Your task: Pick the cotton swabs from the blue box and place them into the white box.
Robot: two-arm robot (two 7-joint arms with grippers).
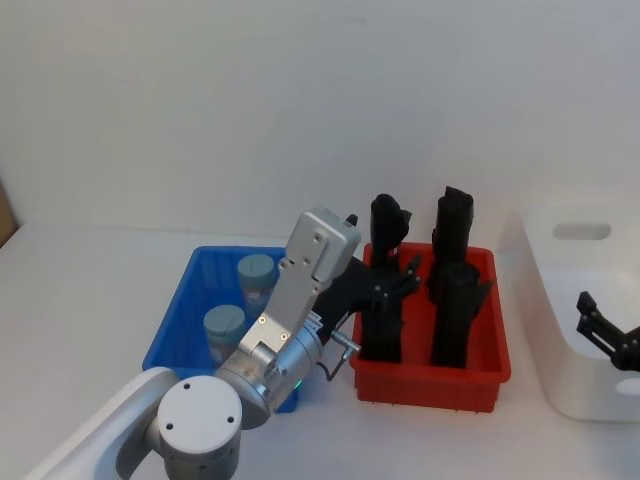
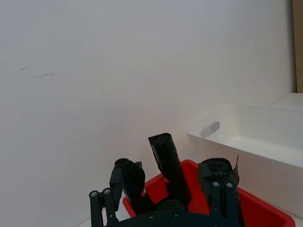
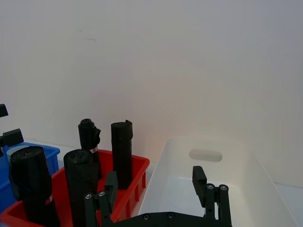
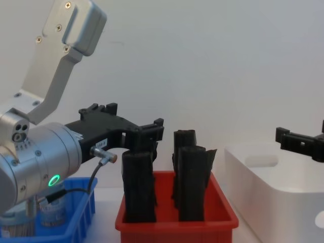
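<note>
- Currently the left end effector [image 2: 161, 191] hangs above the left side of the red bin [image 1: 430, 372], just right of the blue box [image 1: 175, 315]. Its fingers are apart and nothing is between them.
- My read is that it sits there between pickup and drop-off. It would need to come back left and go down to reach a tub.
- The right end effector [image 3: 155, 175] hovers over the near left part of the white box [image 1: 575, 385], fingers spread and empty. It looks parked there, out of the left arm's path.
- The cotton swabs are in the blue box as two tubs, a far one [image 1: 255, 272] and a near one [image 1: 223, 323]. Both stand upright with lids up and are close together, but I cannot tell if they touch.
- The upright pose leaves the lids and sides free for a top-down grasp, judging by the gap around them.
- The blue box sits on the table [image 1: 90, 290] at the left, just beside the red bin.
- The red bin holds four black rolls [image 1: 455, 215] standing upright. They are not task items, but they are tall enough to snag a low pass.
- The white box is at the right, past the red bin, and the part of its inside that shows holds no tub.
- By that, both tubs have yet to be transferred.
</note>
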